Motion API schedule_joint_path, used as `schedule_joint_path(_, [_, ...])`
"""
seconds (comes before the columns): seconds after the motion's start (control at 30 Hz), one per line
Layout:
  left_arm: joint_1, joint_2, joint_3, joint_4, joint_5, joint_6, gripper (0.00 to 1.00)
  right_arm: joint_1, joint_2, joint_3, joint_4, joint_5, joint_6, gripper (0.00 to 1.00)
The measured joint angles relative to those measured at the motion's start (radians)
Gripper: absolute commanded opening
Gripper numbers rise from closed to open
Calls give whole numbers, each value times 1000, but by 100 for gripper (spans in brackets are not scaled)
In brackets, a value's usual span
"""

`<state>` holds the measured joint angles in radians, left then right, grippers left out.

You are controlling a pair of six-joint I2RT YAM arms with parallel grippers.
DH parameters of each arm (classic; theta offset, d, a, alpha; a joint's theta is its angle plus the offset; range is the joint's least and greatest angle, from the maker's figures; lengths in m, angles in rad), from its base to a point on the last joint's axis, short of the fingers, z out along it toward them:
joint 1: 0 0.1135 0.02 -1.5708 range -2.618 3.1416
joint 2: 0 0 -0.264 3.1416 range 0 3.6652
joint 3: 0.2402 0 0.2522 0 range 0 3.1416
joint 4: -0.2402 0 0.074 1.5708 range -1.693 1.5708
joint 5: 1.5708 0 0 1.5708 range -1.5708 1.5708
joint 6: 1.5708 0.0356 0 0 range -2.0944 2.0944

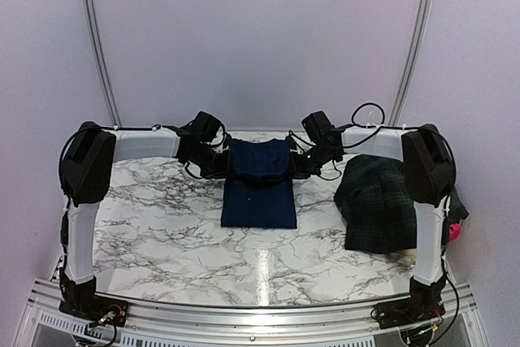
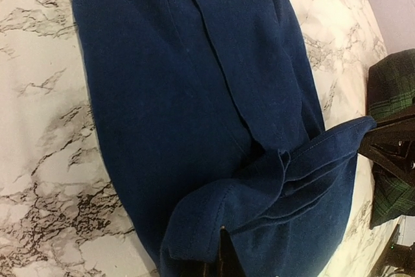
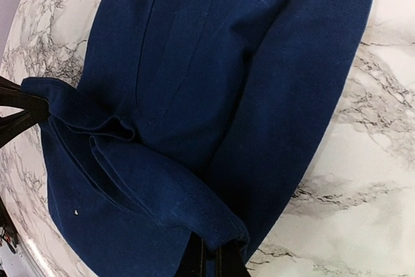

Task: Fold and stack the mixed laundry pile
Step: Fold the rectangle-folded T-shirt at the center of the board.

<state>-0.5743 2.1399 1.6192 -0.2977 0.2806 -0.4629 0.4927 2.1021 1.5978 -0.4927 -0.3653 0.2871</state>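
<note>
Near the far edge of the table [image 1: 162, 225], in the middle, the navy-blue cloth [image 1: 260, 193] lies flat with its far end lifted up. The left gripper [image 1: 224, 166] is pinched tight on one lifted corner, and the right gripper [image 1: 297, 166] is pinched tight on the other.

The cloth could slip out of a pinch, because each one holds only a thin bit of hem. Then the fold would land crooked. If one arm goes faster than the other, the cloth could twist or bunch.

The cloth is dark blue and soft, with seams and a few layers. The plaid garment [image 1: 375, 205] sits in a heap by the right edge, and the small pink piece [image 1: 457, 232] is just beside it.
</note>
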Motion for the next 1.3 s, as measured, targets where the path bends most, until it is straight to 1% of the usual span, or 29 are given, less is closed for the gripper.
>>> schedule_joint_path(0.07, [2, 16, 4, 1, 1, -3, 22, -3, 16, 9, -2, 0, 0, 17])
schedule_joint_path(0.1, [5, 23, 4, 0, 1, 2, 26, -5, 23, 10, -3, 1, 4, 20])
schedule_joint_path(0.17, [12, 40, 4, 0, 3, -2, 39, -11, 35, 10, -10, 4, 0, 29])
schedule_joint_path(0.23, [23, 48, 4, -3, 4, -3, 52, -18, 41, 10, -25, 12, -1, 33])
schedule_joint_path(0.27, [30, 49, 5, -4, 5, -3, 61, -22, 41, 10, -33, 16, -1, 35])
schedule_joint_path(0.3, [37, 49, 7, -4, 5, -6, 74, -27, 40, 13, -41, 20, 0, 36])
schedule_joint_path(0.33, [43, 48, 12, -4, 6, -3, 79, -32, 39, 16, -45, 25, 1, 38])
schedule_joint_path(0.37, [52, 47, 16, -3, 6, -3, 80, -39, 35, 16, -47, 31, 0, 39])
schedule_joint_path(0.43, [72, 32, 14, -4, 2, -3, 81, -50, 19, 13, -59, 39, 1, 40])
schedule_joint_path(0.53, [103, -29, -21, -2, 0, 0, 82, -62, -48, -13, -66, 35, -1, 40])
schedule_joint_path(0.6, [117, -87, -63, 1, 3, 2, 80, -65, -118, -50, -61, 14, 0, 38])
schedule_joint_path(0.63, [119, -122, -90, 1, 8, 5, 77, -63, -156, -74, -54, 0, 2, 38])
schedule_joint_path(0.7, [108, -177, -135, 6, 26, 11, 69, -53, -215, -118, -36, -34, 11, 36])
schedule_joint_path(0.77, [82, -214, -175, 20, 57, 19, 57, -32, -252, -159, 0, -77, 27, 34])
schedule_joint_path(0.8, [64, -221, -188, 30, 74, 22, 52, -16, -256, -174, 21, -101, 35, 34])
schedule_joint_path(0.87, [35, -216, -204, 61, 105, 16, 45, 14, -240, -192, 65, -143, 58, 34])
schedule_joint_path(0.93, [13, -191, -210, 97, 135, -2, 41, 34, -203, -196, 105, -183, 79, 34])
schedule_joint_path(1.03, [12, -122, -194, 145, 167, -29, 39, 49, -124, -185, 157, -226, 98, 33])
schedule_joint_path(1.17, [28, 9, -121, 175, 179, -55, 39, 34, -3, -139, 181, -245, 106, 32])
schedule_joint_path(1.23, [39, 59, -81, 185, 178, -66, 42, 14, 42, -125, 189, -245, 106, 32])
schedule_joint_path(1.3, [55, 98, -42, 191, 175, -81, 48, -10, 66, -123, 185, -244, 104, 32])
